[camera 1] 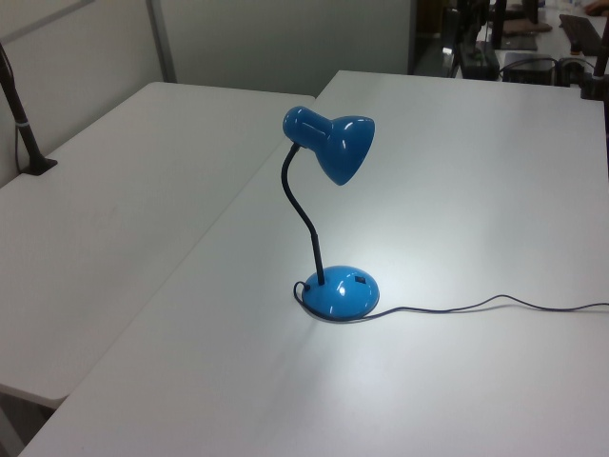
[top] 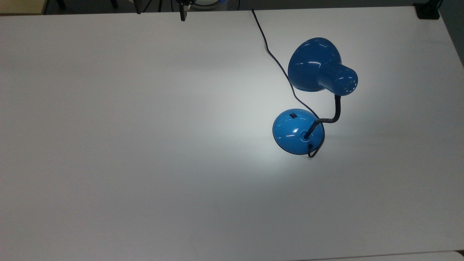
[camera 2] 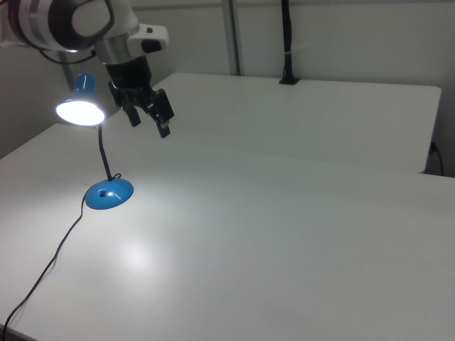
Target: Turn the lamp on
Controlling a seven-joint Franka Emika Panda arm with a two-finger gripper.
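**Lamp lit, end effector up and clear of it**

From my station, the lamp [top: 301,123] sits right of centre in the top view, its round base [top: 298,131] on the white desk [top: 145,145] and its shade [top: 319,67] above and to the right of the base in the frame. A bright patch spreads over the desk around and left of the base. In the right view I see the shade's mouth [camera 2: 79,111] glowing white at the upper left of the frame, so the lamp is on. The small black switch [top: 293,116] shows as a dark speck on the upper part of the base; I cannot make out which way it is tipped.

The cord [top: 275,59] runs from the base toward the top edge of the top view, where it is cut off by the desk's far rim. In the left view it trails off the right edge of the frame [camera 1: 476,307].

I see the end effector [camera 2: 148,116] best in the right view, upper left, hanging in the air just right of the shade and well above the desk, fingers [camera 2: 164,121] spread apart with nothing between them. In the top view, two dark finger tips [top: 182,13] poke in at the top edge, left of centre; the rest is cut off. The arm above the wrist [camera 2: 71,25] is cropped by the right view's corner.
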